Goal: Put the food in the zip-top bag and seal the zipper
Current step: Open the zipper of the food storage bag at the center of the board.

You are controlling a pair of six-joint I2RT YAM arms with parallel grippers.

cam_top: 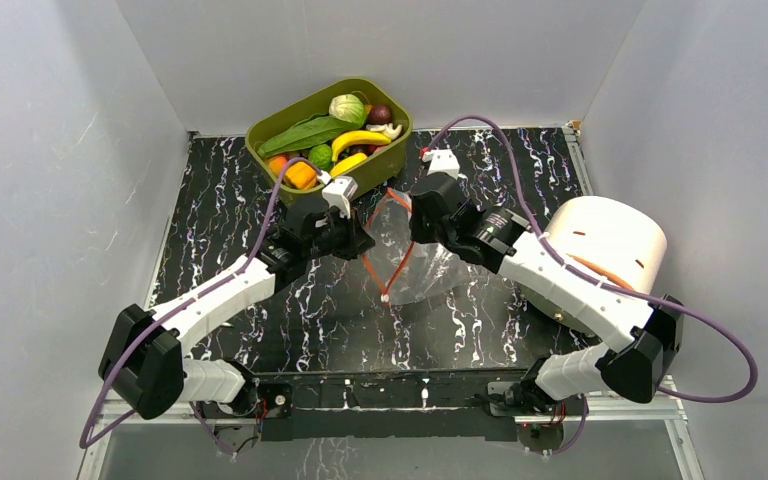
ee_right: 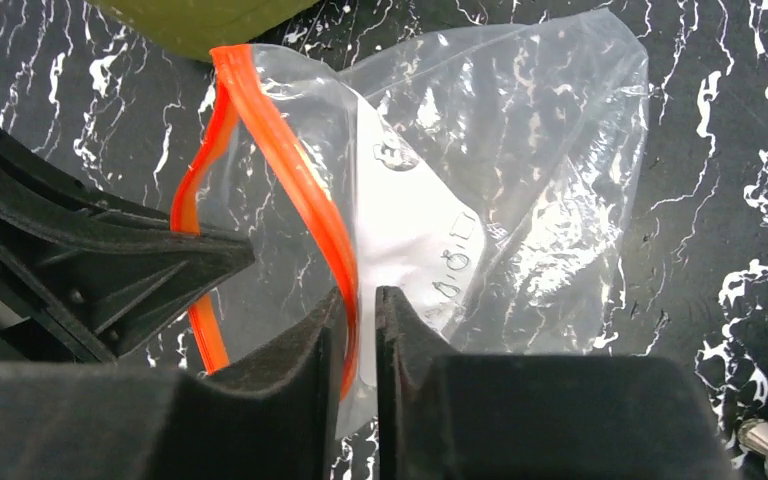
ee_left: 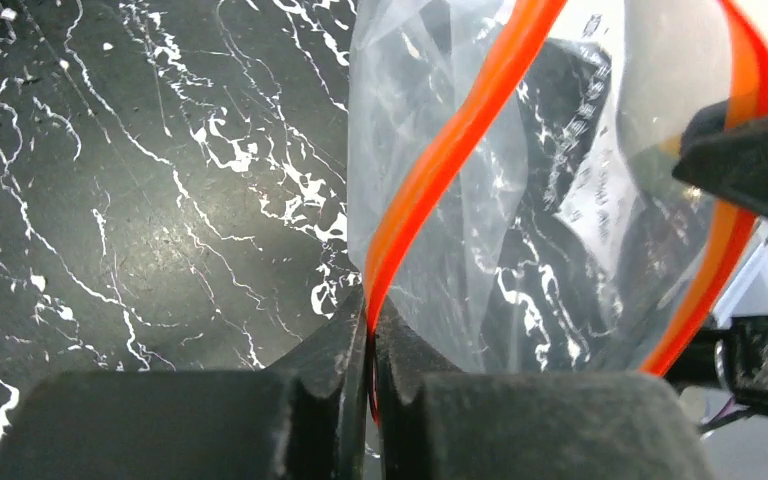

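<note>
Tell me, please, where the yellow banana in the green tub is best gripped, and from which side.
Grip the banana at its middle, coming from straight above, with the jaws across its narrow width. It lies on top of the pile, curved and mostly uncovered, and the walls of the tub would likely block any sideways approach.

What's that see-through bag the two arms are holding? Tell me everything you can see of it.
The bag is clear, crinkly thin plastic with a white label patch and a red-orange strip along its mouth. It looks empty. The mouth gapes open: the left gripper pinches one side of the strip, the right gripper the other. It is held between the arms over the black marbled table, near the green tub; its closed end seems to rest on the table.
</note>
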